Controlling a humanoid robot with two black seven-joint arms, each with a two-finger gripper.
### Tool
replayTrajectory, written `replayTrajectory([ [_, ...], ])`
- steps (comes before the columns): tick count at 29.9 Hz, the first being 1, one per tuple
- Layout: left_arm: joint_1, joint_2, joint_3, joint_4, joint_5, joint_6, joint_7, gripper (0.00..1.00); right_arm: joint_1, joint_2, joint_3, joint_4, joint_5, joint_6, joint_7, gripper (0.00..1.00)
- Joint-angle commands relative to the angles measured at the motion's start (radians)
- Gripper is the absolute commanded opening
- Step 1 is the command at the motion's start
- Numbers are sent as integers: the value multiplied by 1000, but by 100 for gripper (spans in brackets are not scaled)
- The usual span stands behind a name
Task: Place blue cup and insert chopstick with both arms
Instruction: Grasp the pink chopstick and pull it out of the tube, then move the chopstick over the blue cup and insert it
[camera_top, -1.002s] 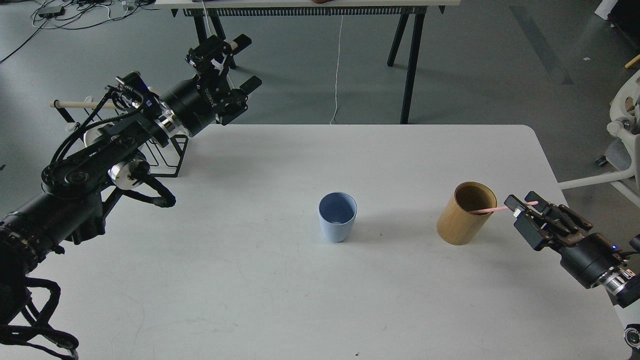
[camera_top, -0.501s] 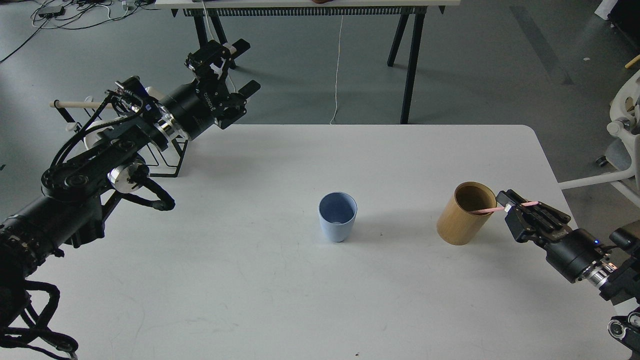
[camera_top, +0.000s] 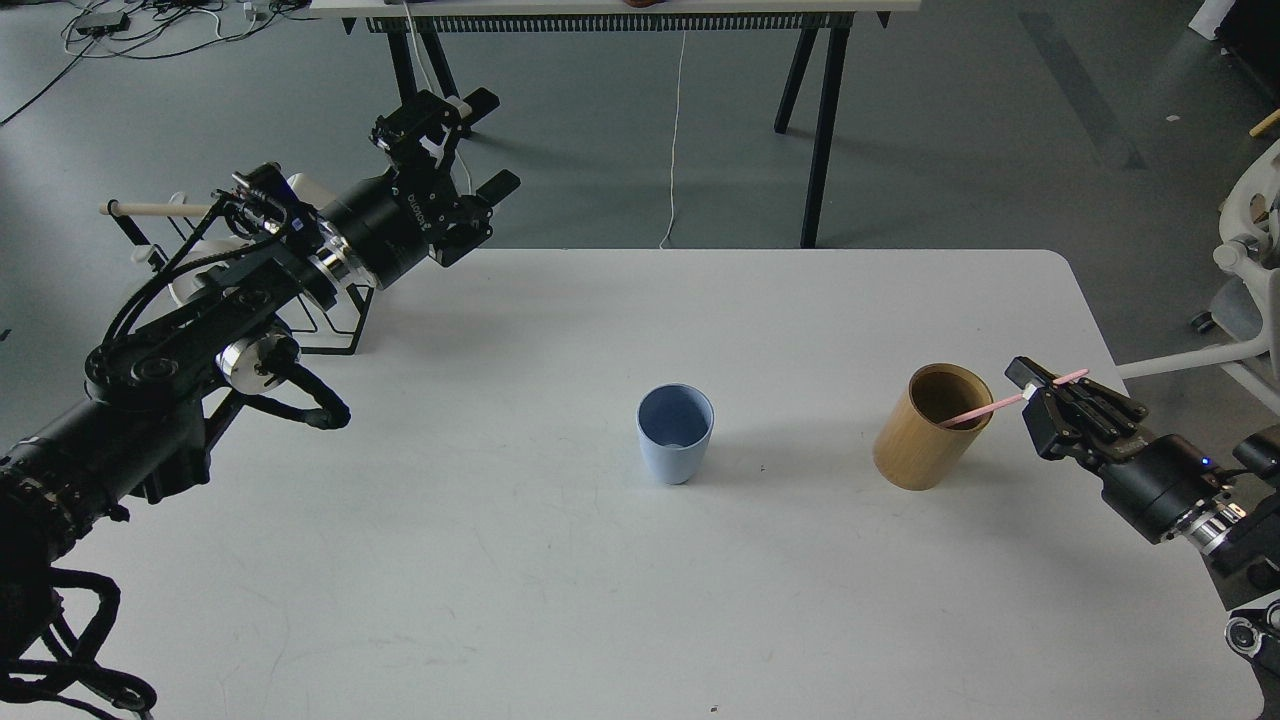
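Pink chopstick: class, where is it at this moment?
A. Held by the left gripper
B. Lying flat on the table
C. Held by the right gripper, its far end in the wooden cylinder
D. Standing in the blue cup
C: the right gripper is shut on the chopstick, whose far end dips into the wooden cylinder.

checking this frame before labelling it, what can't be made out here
Head view only:
- Lower end of the thin pink chopstick: hidden inside the tan wooden cylinder.
- Right gripper: jaws dark, their contact with the stick unclear.
- White mugs on the black wire rack: mostly behind the left arm.
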Motion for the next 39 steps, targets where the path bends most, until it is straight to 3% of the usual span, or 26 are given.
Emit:
replayTrajectory([
  [1,1,0,0,0,0,0,0,95,7,-56,4,62,39,0,0,0],
  [12,2,-2,0,0,0,0,0,95,4,-308,80,332,210,0,0,0],
  [16,2,-2,0,1,-1,0,0,95,6,-328,110,410,229,0,0,0],
  [20,3,-2,0,2,-1,0,0,95,50,-311,100,412,220,0,0,0],
  [25,14,-3,2,3,-1,0,0,95,209,-162,14,377,173,0,0,0],
  [33,15,-5,0,2,0,0,0,95,603,-6,-434,227,109,0,0,0],
  [39,31,3,0,3,-1,0,0,95,802,69,-695,173,109,0,0,1],
])
